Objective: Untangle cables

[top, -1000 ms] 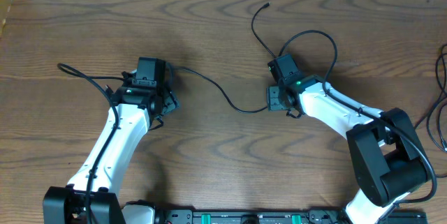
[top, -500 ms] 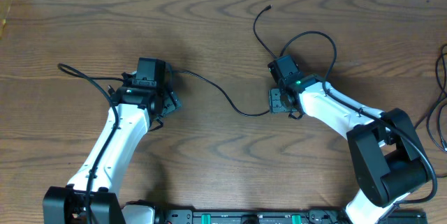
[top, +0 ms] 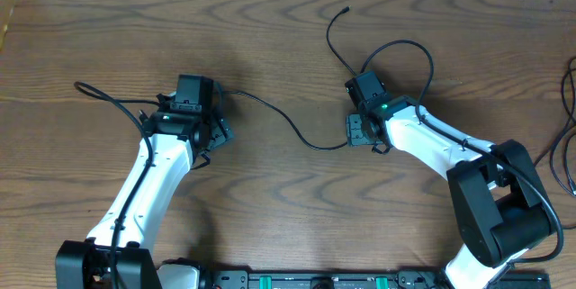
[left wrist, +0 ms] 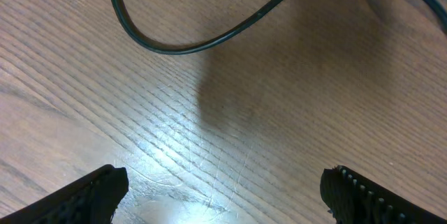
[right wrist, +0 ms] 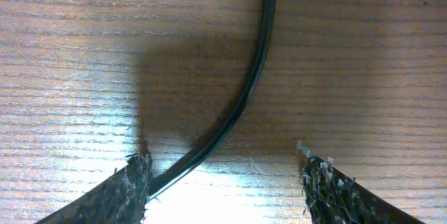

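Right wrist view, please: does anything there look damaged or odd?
Yes: the right tool's pads look frayed, with pale fibres sticking up at both tips. The black cable passes between them, ungripped.

Black cable (right wrist: 255,77) curves down between the tool's (right wrist: 222,160) spread fingers (right wrist: 126,190).

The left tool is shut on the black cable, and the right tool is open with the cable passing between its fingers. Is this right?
Not quite: the left wrist view shows the left tool open, the black cable lying ahead of it on the table. The rest is right.
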{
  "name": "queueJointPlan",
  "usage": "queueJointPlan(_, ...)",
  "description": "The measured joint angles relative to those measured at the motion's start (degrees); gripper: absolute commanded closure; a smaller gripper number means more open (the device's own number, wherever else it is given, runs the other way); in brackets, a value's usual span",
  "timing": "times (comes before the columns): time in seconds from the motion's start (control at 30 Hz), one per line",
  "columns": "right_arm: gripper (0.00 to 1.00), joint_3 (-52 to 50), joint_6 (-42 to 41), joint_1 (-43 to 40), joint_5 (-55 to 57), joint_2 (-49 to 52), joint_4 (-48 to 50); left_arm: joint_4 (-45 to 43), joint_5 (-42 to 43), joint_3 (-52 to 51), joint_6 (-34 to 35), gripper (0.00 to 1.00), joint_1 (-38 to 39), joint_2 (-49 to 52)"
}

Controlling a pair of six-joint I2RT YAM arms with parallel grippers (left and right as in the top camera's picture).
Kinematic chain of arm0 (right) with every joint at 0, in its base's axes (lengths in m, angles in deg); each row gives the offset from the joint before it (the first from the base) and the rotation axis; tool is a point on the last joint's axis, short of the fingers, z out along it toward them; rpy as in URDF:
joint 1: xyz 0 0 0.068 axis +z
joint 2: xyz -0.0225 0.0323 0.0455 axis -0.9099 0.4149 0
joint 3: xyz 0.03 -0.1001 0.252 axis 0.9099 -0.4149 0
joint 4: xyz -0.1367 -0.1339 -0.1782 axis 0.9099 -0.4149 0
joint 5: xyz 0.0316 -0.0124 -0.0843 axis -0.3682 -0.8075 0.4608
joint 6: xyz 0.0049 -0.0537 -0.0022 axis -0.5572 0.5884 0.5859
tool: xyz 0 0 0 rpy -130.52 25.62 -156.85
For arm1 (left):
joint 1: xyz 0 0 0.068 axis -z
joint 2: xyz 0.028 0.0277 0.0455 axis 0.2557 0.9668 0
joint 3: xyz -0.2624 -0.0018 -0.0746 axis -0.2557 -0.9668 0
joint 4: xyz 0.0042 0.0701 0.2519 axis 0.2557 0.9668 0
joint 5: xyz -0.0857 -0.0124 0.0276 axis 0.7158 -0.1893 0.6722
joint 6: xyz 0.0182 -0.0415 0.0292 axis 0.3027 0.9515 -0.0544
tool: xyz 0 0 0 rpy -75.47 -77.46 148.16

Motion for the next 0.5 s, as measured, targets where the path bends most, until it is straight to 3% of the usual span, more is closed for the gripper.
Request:
queueJointPlan(0.2,0.31,0.0,0.0,0.0,-0.1,0.0,-0.1,0.1,0.0,0.0,0.0,0.06,0.0,0.0)
queueJointPlan(0.5,0.52,0.0,0.2,0.0,-1.1,0.0,-0.3,0.1,0.0,0.0,0.0,0.06,0.0,0.0)
